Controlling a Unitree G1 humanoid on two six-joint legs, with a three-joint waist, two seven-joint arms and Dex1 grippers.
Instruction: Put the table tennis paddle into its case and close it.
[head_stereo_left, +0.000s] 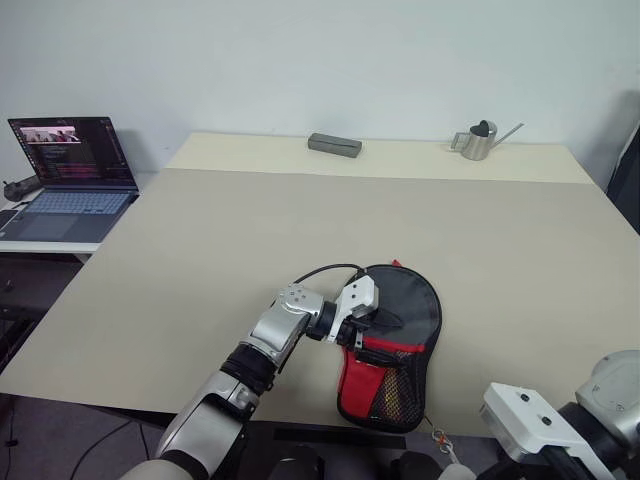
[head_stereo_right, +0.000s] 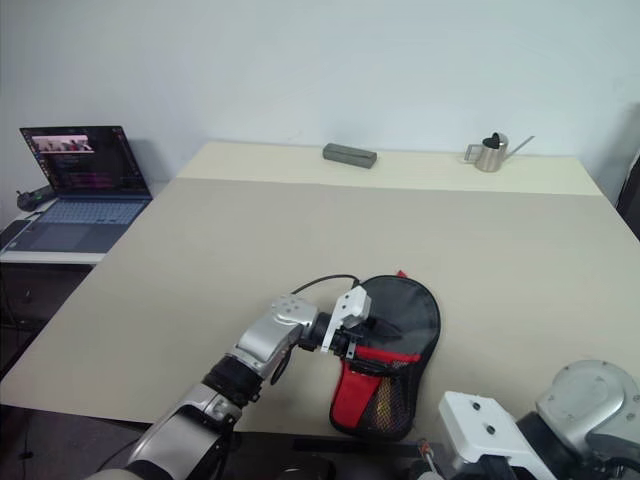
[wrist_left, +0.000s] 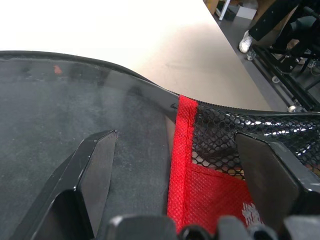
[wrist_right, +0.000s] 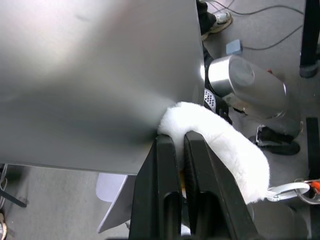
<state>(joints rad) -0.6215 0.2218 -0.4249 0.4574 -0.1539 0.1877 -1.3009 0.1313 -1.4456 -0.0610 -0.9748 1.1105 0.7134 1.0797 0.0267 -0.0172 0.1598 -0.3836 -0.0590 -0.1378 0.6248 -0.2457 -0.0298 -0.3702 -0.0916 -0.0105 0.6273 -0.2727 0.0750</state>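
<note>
**Case at the near edge, charm pinched below**

The paddle-shaped black fabric case with its red panel and mesh pocket lies at the near edge of the pale beige table, its narrow end reaching the rim; broad bare tabletop stretches beyond. The paddle cannot be made out. The left gripper reaches in sideways over the case, fingers spread apart. The right gripper, below the table edge, is pinched tight on the white fluffy charm.

One case lies on the table. Beyond the case sit one grey box and one metal watering can. One laptop stands off the table's left side.
</note>
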